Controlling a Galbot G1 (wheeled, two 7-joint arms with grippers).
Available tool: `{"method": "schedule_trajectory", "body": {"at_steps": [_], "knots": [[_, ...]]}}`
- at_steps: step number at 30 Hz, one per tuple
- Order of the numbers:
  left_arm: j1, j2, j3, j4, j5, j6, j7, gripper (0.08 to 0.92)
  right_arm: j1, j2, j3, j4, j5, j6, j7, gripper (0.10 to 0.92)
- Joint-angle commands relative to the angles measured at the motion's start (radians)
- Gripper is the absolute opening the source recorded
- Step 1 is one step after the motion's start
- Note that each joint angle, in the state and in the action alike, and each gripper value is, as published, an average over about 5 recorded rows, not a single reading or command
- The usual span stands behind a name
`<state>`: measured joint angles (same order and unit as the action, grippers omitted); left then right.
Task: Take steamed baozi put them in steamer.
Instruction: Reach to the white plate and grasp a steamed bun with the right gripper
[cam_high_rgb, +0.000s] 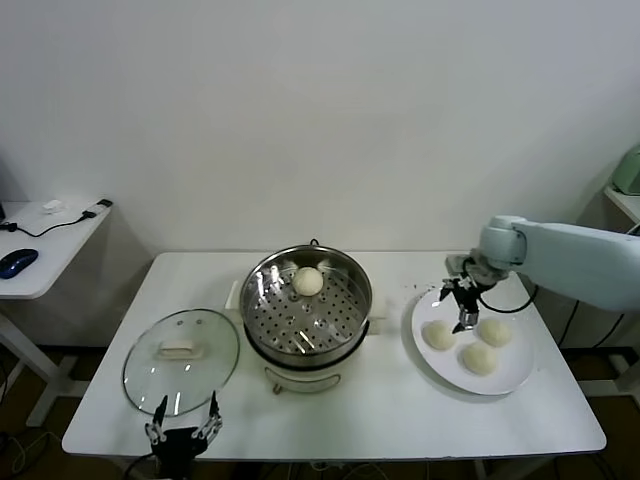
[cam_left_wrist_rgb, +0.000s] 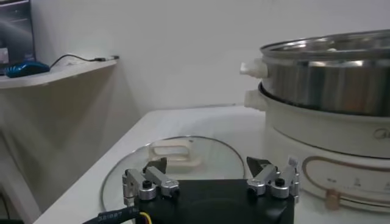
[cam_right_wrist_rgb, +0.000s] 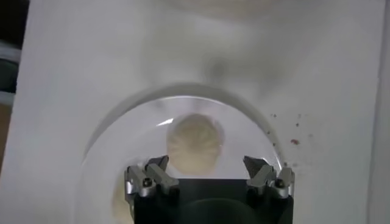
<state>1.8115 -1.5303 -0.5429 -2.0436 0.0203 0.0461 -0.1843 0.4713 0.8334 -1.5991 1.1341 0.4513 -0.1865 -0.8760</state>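
The steamer (cam_high_rgb: 308, 310) stands mid-table, a shiny pot with a perforated tray, holding one cream-white baozi (cam_high_rgb: 308, 281) at its far side. Three more baozi (cam_high_rgb: 438, 335) (cam_high_rgb: 494, 331) (cam_high_rgb: 479, 358) lie on a white plate (cam_high_rgb: 515, 378) to its right. My right gripper (cam_high_rgb: 463, 305) hangs open just above the plate's far-left part, between the two farther buns. In the right wrist view one baozi (cam_right_wrist_rgb: 195, 143) lies ahead of the open gripper (cam_right_wrist_rgb: 207, 167), untouched. My left gripper (cam_high_rgb: 185, 425) is open and empty at the table's front edge. The left wrist view shows it (cam_left_wrist_rgb: 207, 165) facing the glass lid.
A round glass lid (cam_high_rgb: 181, 347) with a white handle lies flat left of the steamer, just beyond the left gripper; the lid (cam_left_wrist_rgb: 177, 158) also shows in the left wrist view. A side table (cam_high_rgb: 40, 240) with a mouse stands at far left. The wall runs behind the table.
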Motion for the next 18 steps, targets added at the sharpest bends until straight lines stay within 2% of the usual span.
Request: {"method": "schedule_trajectory", "body": {"at_steps": [1,13,18], "knots": [[0.005,-0.001,0.000,-0.001,0.001,-0.001,0.000,0.823,-0.139,0.014,0.099,-0.066,-0.023,-0.057,0.023,0.823],[0.011,-0.002,0.002,-0.005,0.010,-0.002,-0.003,0.823,-0.151,0.023,0.110,-0.064,-0.043,-0.064,0.023,0.812],[0.010,-0.002,0.003,-0.008,0.011,-0.002,-0.005,0.823,-0.129,0.019,0.107,-0.053,-0.055,-0.064,0.020,0.710]]}}
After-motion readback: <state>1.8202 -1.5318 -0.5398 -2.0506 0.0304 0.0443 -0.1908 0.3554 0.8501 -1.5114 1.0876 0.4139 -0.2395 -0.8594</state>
